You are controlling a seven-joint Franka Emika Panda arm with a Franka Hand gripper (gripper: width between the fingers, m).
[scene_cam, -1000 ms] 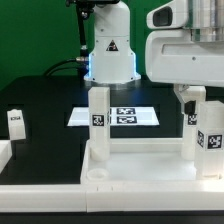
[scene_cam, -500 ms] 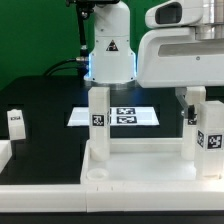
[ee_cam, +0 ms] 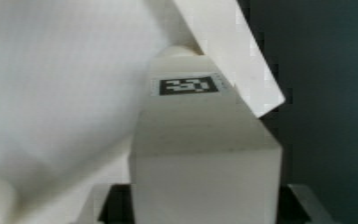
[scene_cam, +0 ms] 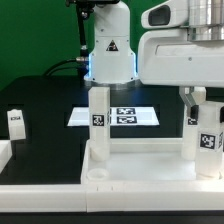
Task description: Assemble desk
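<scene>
Seemingly mid-assembly, the exterior view showed the desk's tabletop [scene_cam: 120,165] lying upside down at the front of the black counter [scene_cam: 45,115], with several white legs rising from its corners. One leg [scene_cam: 97,118] stood at the exterior view's left, and a tagged leg [scene_cam: 208,138] stood at the exterior view's right, directly beneath the arm's bulky white wrist housing [scene_cam: 180,45]. The pincer itself was partly hidden behind that housing, but its fingers could be made out just below it. A spare leg [scene_cam: 15,122] lay well apart near the exterior view's left edge. The marker board [scene_cam: 115,116] lay flat behind the tabletop, in front of the robot base [scene_cam: 108,50].

The wrist view was filled by a white leg [ee_cam: 194,150] bearing a black-and-white tag [ee_cam: 190,86], seen very close, with dark finger pads [ee_cam: 307,205] just showing on either side of it at the frame's edge. The jaws appeared partly closed around that leg, but whether they had truly clamped it could not be told.

Judging from this, an off-centre squeeze could tilt the leg in its socket or jam its thread, and a twist might drag the tabletop across the counter. The neighbouring legs stood close and could be knocked by the wrist housing.
</scene>
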